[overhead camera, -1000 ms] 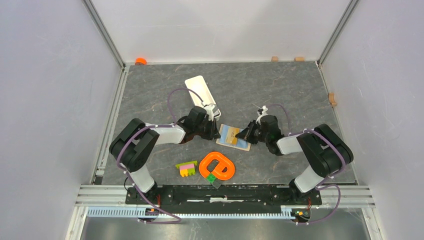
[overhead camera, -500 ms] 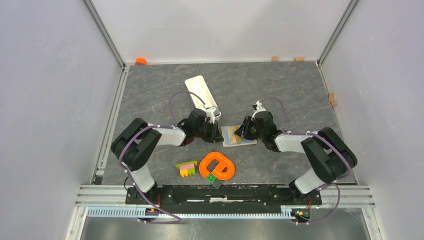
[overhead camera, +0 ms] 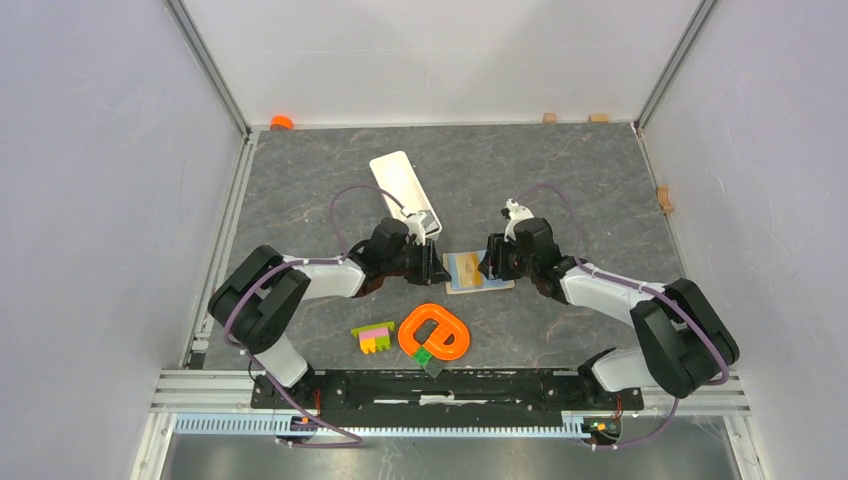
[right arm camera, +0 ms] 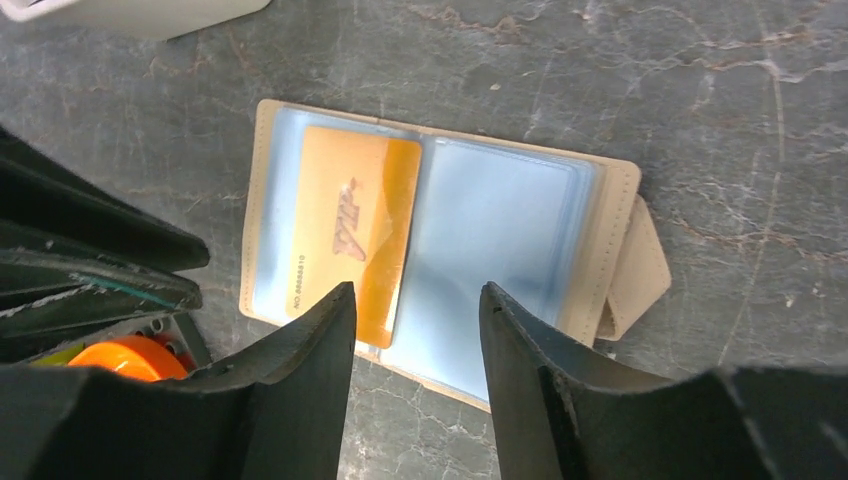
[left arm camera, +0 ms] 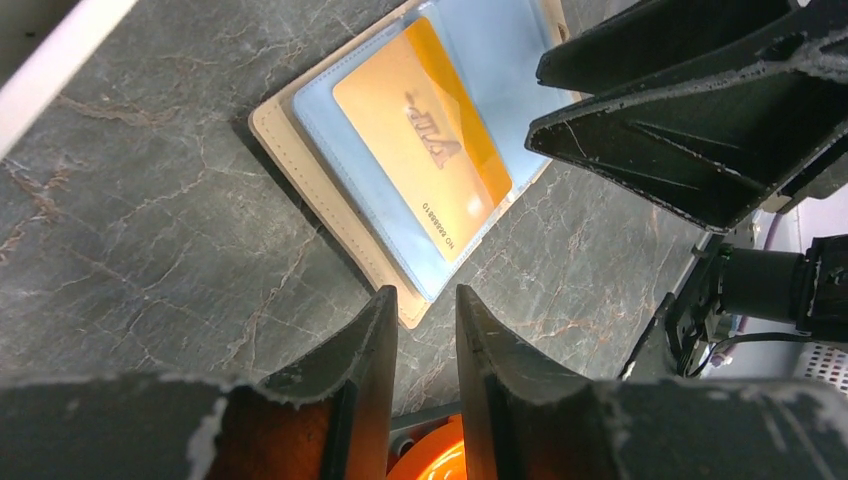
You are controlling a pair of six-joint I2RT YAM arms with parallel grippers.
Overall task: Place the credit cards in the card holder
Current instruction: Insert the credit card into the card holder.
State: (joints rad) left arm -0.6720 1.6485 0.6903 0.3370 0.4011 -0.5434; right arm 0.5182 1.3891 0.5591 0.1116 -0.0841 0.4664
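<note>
Grey marbled table carries one card holder, spread open at mid-frame between both arms so its sleeves face up. One orange-gold card lies on one page, seemingly half seated; no blue card is distinguishable from the blue sleeves. The left gripper is narrow and empty beside the holder's edge, while the right gripper hovers wider above it, also empty.

Card holder is beige with pale blue see-through sleeves, and there's an orange-gold card inside it. Table is dark grey, marble-veined. Near the holder: bright orange ring, pink-yellow-green bricks, white tray.
</note>
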